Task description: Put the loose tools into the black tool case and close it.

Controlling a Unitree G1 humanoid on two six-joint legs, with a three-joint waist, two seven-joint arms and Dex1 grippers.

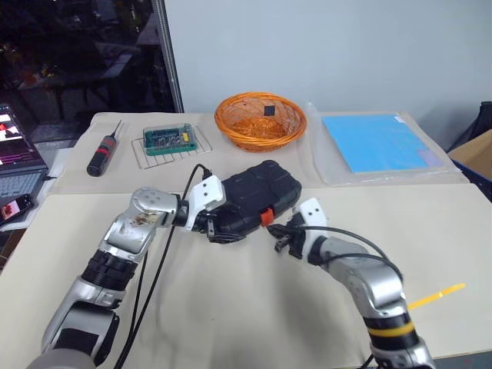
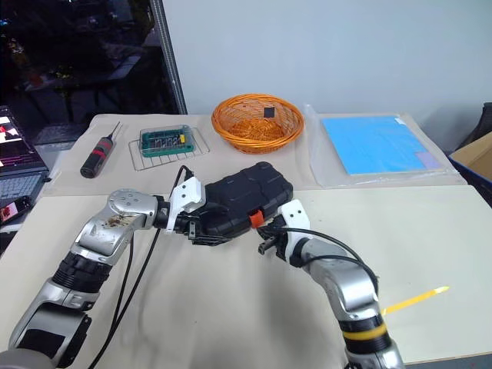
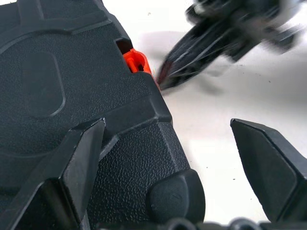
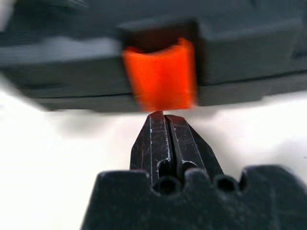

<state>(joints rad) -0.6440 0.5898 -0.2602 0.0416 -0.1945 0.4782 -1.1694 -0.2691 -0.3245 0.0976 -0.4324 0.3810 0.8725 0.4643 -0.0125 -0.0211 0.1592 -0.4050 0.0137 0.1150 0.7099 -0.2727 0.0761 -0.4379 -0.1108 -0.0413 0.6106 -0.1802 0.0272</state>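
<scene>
The black tool case (image 1: 257, 192) lies closed on the table in front of me, its small orange latch (image 1: 267, 217) on the near edge. My left gripper (image 1: 217, 227) is open at the case's near-left corner. In the left wrist view one of its fingers (image 3: 72, 167) lies over the ribbed lid and the other is off the edge, above the table. My right gripper (image 4: 164, 117) is shut with nothing in it, its fingertips just below the latch (image 4: 160, 76). The loose tools are out of view.
An orange wicker basket (image 1: 260, 119) stands behind the case. At the back left lie a black screwdriver with a red band (image 1: 102, 154) and a wire rack holding a green box (image 1: 171, 144). A blue sheet in plastic (image 1: 380, 142) lies back right. A laptop (image 1: 15, 165) sits far left.
</scene>
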